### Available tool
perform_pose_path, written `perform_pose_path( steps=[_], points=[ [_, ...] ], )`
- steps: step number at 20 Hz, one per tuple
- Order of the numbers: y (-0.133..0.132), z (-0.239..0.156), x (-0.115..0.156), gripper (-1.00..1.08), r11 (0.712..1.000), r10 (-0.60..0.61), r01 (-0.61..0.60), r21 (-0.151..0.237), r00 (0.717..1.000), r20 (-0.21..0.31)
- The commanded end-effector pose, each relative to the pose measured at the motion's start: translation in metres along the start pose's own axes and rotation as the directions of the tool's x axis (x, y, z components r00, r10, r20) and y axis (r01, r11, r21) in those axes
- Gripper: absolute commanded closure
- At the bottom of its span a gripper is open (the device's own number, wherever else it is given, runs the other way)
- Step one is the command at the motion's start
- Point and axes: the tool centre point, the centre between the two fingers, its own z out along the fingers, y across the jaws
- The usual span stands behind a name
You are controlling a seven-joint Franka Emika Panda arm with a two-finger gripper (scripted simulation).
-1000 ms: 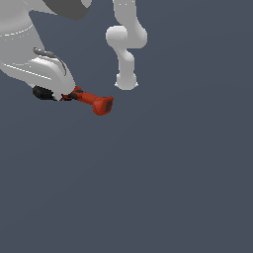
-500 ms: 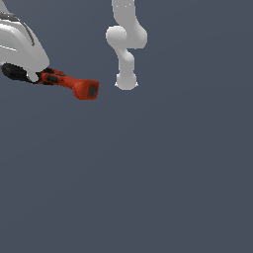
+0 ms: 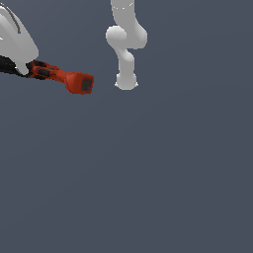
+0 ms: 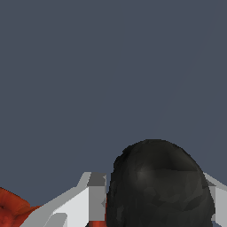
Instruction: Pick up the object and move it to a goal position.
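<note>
while the gripper stayed clamped on the drill near the exterior view's left edge, its red base pointed right.

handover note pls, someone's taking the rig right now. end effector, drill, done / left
End effector: shut on the drill, fingers flanking its black nose in the wrist view.
Drill: held off the floor near the exterior view's upper left edge, lying roughly level, blocky red base with the dark square panel pointing toward the exterior view's right. Arm base is at the top centre.
Done: pick-up; drill is in the grasp and lifted.
Left: carry it to the goal. No goal marker shows in either view, so I can't say how far off it is.
</note>
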Motion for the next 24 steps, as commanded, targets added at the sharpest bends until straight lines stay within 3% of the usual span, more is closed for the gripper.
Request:
perform_pose_path(
  steps=[1,24],
  points=[
    [0.001,-0.005,0.0,1.08,1.0,0.0,0.0,0.0,1.0,-0.007],
    [0.0,-0.041,-0.008,1.08,1.0,0.0,0.0,0.0,1.0,0.0]
  ],
)
